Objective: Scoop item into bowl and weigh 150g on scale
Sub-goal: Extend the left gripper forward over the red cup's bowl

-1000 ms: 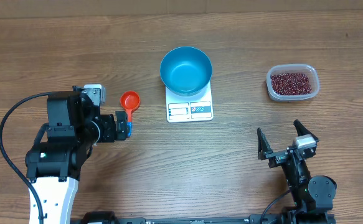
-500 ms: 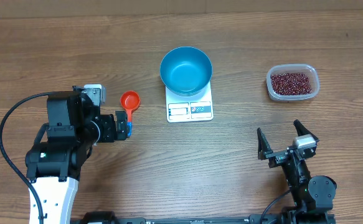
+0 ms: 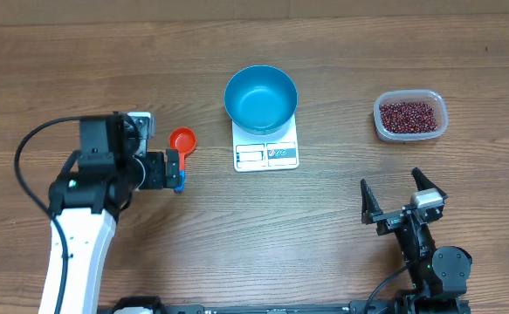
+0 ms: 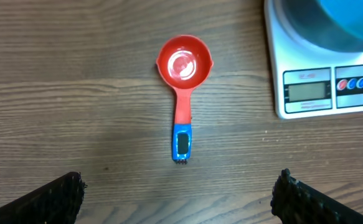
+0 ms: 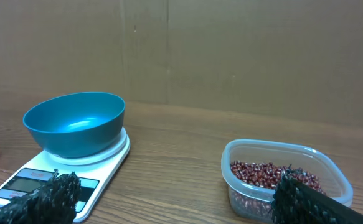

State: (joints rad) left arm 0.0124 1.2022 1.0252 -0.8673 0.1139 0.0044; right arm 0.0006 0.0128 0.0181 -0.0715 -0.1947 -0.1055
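Blue bowl point(image 3: 260, 98) atop white scale point(image 3: 267, 155); beans point(image 3: 409, 115) apart

My left arm point(image 3: 81, 205) comes in from the near left edge, bent at the elbow, with the wrist pointing right. The left gripper point(image 3: 176, 171) has its jaws spread wide and holds nothing. My right arm point(image 3: 433, 262) sits folded at the near right, and the right gripper point(image 3: 395, 194) points forward, jaws wide apart and empty.

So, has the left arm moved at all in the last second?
Yes. The left gripper has shifted slightly toward the scale and up the overhead picture, with the arm behind it swinging the same way; the scale stayed put.
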